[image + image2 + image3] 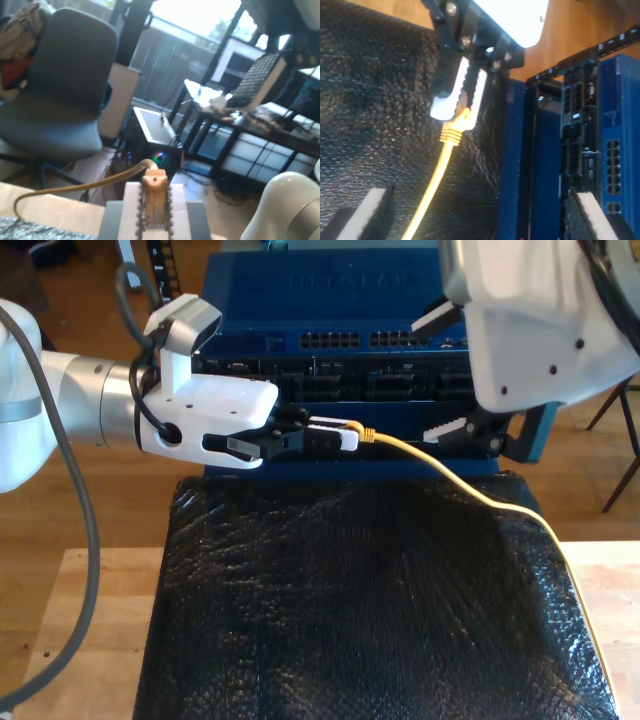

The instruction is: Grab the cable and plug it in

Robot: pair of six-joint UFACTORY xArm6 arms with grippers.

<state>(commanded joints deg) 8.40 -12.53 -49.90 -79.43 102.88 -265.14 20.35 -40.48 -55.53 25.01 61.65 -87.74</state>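
pinched flat between my first gripper's (335, 435) pads, the cable (470, 485) plug probably faces the switch (330, 300) ports; my second gripper (485, 210) hangs spread beside the switch

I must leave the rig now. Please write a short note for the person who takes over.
My first gripper: shut on the cable's plug, held level in front of the blue network switch.
My second gripper: open, holding nothing, near the switch at the exterior view's right.
The cable trails over the black mat to the exterior view's right.
Done: cable grabbed. Left: put the plug into a port.
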